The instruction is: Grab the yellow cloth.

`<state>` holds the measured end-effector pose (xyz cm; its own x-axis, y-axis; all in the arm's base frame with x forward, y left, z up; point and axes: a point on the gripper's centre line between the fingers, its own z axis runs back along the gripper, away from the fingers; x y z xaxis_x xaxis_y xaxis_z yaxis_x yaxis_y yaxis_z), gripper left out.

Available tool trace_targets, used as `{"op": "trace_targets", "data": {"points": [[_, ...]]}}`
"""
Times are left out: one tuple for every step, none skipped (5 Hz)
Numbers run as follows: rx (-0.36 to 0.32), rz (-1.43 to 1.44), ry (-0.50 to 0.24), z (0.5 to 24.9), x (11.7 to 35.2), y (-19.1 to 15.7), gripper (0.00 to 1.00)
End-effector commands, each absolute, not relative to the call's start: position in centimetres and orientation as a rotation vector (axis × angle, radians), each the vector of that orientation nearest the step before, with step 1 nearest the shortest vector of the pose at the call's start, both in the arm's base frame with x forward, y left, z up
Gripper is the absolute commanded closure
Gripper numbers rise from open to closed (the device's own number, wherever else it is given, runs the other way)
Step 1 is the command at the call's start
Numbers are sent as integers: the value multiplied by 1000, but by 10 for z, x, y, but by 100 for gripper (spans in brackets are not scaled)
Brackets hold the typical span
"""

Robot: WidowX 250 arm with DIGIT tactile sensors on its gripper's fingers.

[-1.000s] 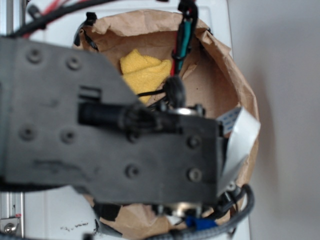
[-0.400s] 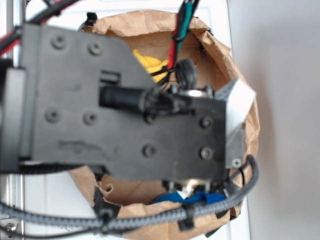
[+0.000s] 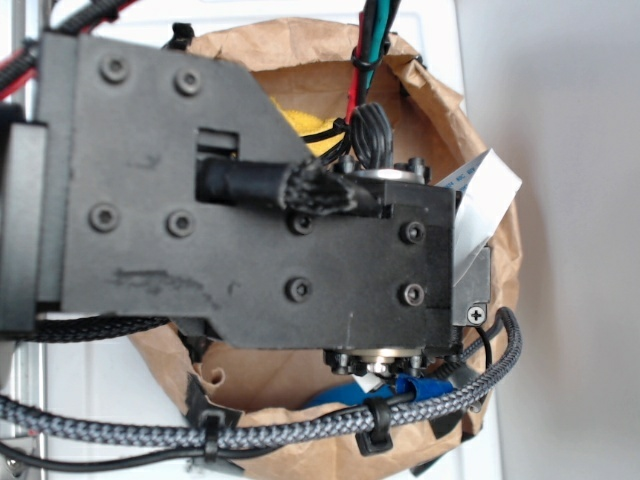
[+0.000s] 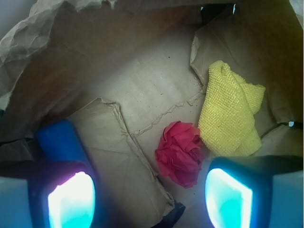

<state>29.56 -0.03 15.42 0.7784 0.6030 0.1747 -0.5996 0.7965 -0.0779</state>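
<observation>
Hand (image 4: pixel 149 192) spread wide, holding nothing, pads at bottom of wrist view. Just beyond: red cloth ball (image 4: pixel 179 153) at center, blue object (image 4: pixel 61 141) lower left. Yellow cloth (image 4: pixel 230 116) right of center, touching the red ball. Arm has dropped deeper into the paper bag (image 3: pixel 490 130) over the last second; approach underway, needs shifting right.

The yellow cloth (image 4: pixel 232 115) is a fuzzy, bright-yellow rag, crumpled and folded lengthwise, lying loose on the brown paper floor near the bag's (image 4: pixel 142 95) wall.
</observation>
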Motion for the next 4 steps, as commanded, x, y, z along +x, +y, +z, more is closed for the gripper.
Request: {"op": "trace_targets", "data": {"points": [[-41,665,-285,182,298,17,0],[-127,681,-268,157,316,36,0],[-147,682,-273,146,322,59,0],[-101,666,-259,140,328,74,0]]}}
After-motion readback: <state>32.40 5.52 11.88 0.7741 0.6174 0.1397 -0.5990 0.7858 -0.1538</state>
